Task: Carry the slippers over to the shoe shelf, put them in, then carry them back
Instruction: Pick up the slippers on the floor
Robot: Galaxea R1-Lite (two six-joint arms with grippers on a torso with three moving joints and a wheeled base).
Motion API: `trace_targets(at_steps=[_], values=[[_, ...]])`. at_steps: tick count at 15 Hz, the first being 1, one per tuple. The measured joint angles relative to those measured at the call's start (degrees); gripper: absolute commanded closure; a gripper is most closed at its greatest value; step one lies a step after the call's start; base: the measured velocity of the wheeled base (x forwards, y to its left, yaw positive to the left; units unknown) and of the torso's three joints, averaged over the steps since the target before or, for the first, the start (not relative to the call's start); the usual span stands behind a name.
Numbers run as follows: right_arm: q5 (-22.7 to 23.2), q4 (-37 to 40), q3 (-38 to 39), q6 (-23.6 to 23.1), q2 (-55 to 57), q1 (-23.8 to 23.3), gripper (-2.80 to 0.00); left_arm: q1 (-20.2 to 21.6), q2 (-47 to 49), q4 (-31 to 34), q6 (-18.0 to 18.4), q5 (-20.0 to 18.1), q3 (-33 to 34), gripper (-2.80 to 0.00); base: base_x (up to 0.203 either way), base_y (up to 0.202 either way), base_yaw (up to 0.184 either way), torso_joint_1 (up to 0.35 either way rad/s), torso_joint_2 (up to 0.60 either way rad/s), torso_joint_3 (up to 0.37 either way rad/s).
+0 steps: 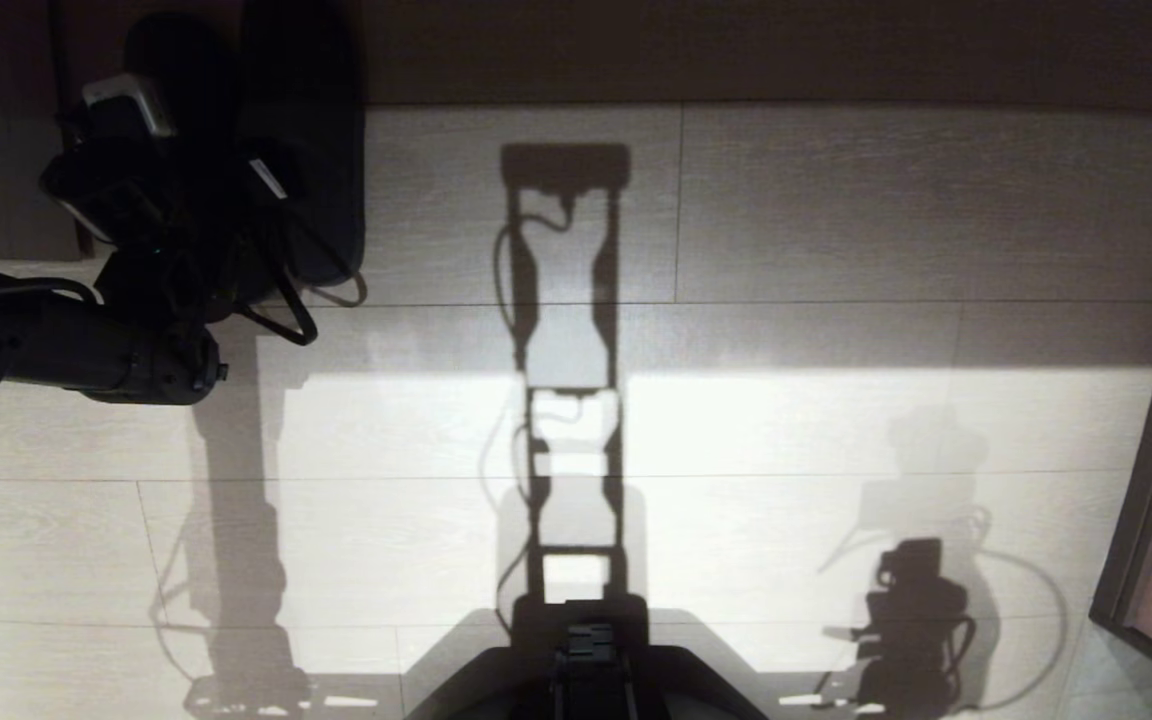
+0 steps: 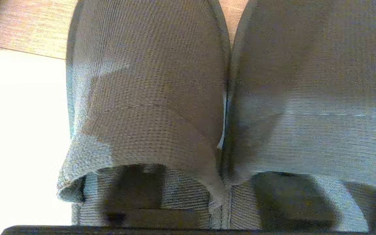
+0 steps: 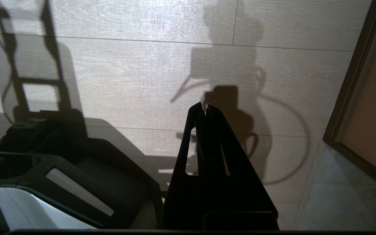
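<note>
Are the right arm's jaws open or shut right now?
Shut. In the right wrist view the right gripper has its two dark jaws pressed together at the tips, with nothing between them, above bare floor.

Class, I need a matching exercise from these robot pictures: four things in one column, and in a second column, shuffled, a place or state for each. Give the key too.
Things
1. slippers
2. left gripper
3. right gripper
4. floor

Places or states
A. fingers pressed together, nothing between them, over bare floor
B. side by side, edges touching, toes pointing away from the robot
C. pale wood-grain boards crossed by the robot's shadow
D. reached out at the heel end of the pair, at the head view's upper left

Pairs: 1-B, 2-D, 3-A, 4-C
</note>
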State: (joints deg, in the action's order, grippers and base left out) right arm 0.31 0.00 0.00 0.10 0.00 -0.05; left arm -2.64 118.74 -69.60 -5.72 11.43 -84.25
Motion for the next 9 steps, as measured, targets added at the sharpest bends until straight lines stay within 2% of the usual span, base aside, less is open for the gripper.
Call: trace_targets(at_steps=[9], values=[[0.0, 0.0, 0.0, 0.0, 0.0, 0.0, 0.0, 0.2, -0.2, 0.0, 0.3, -0.1, 0.0, 0.0, 0.0, 0.0, 0.0, 0.0, 0.0, 0.0]])
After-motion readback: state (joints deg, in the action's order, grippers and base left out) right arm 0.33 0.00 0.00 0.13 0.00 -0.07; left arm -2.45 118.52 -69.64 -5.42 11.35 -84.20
